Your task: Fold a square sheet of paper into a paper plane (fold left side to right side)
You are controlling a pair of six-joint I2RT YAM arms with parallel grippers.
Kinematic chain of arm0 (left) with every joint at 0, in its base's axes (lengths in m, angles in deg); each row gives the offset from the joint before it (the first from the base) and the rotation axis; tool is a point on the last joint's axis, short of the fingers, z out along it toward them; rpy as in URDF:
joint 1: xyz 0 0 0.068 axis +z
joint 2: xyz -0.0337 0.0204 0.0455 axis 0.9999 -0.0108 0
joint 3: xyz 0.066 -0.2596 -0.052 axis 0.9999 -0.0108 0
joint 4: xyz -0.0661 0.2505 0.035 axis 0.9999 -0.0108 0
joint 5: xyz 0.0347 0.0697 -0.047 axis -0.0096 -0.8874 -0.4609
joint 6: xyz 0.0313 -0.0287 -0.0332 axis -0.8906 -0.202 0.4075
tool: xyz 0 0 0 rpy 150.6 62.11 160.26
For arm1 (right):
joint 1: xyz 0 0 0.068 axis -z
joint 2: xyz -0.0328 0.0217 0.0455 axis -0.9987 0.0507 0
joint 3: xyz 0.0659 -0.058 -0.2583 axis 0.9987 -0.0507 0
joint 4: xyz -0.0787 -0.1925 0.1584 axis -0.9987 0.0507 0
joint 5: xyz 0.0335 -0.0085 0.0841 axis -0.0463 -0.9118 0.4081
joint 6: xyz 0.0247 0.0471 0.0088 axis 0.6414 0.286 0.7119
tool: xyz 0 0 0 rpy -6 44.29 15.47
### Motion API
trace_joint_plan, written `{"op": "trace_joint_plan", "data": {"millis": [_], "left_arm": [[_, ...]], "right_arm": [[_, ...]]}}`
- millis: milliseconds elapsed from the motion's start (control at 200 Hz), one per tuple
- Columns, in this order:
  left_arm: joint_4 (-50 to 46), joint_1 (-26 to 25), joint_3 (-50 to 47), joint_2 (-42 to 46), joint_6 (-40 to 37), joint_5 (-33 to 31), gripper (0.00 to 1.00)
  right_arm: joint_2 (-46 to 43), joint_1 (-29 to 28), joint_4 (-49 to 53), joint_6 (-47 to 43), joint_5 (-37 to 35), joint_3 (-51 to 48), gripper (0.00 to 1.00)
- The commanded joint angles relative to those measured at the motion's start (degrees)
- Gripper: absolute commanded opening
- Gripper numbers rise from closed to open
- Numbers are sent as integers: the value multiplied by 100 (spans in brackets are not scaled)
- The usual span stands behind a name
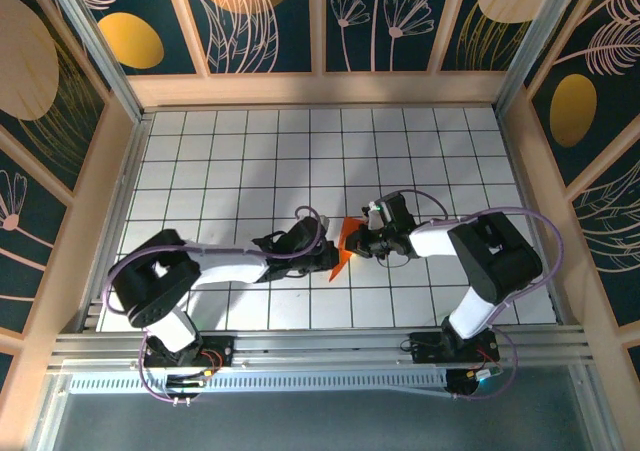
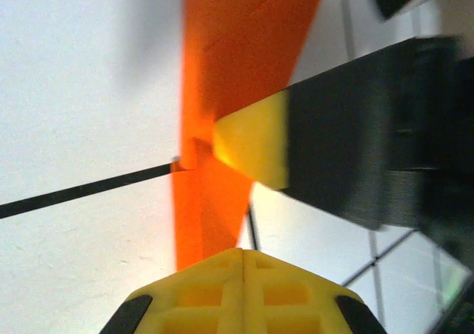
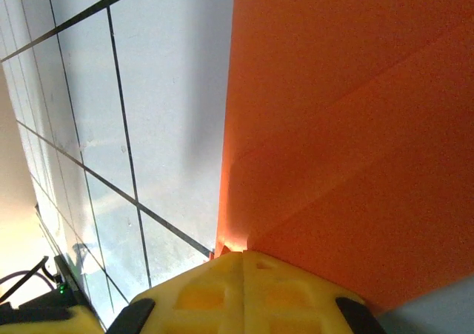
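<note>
One big white table (image 1: 200, 151) with black grid lines sits inside the wooden walls. Two black-and-white robot arms, the left arm (image 1: 220, 266) and the right arm (image 1: 490, 256), reach to its middle. Between them is the thin bright orange sheet of paper (image 1: 343, 243), folded into a pointy shape and standing up on its edge, not lying flat. Slanted crease lines cross its plain side (image 3: 355, 127). The yellow-tipped left gripper (image 2: 243, 256) is closed beside the paper. The right gripper (image 2: 252, 145) is closed too, pinching the paper from the other side.
</note>
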Motion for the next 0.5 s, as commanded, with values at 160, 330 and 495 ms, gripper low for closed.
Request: {"op": "trace_joint_plan", "data": {"millis": [160,330,495], "left_arm": [[827,274,-584,620,490,1073,8],[1201,379,-807,461,652,1582,4],[1466,380,-853,227,702,1756,3]], "right_arm": [[478,21,697,-489,-315,-77,0],[622,-119,1020,-866,-446,201,0],[749,-201,1208,-1131,-569,433,0]]}}
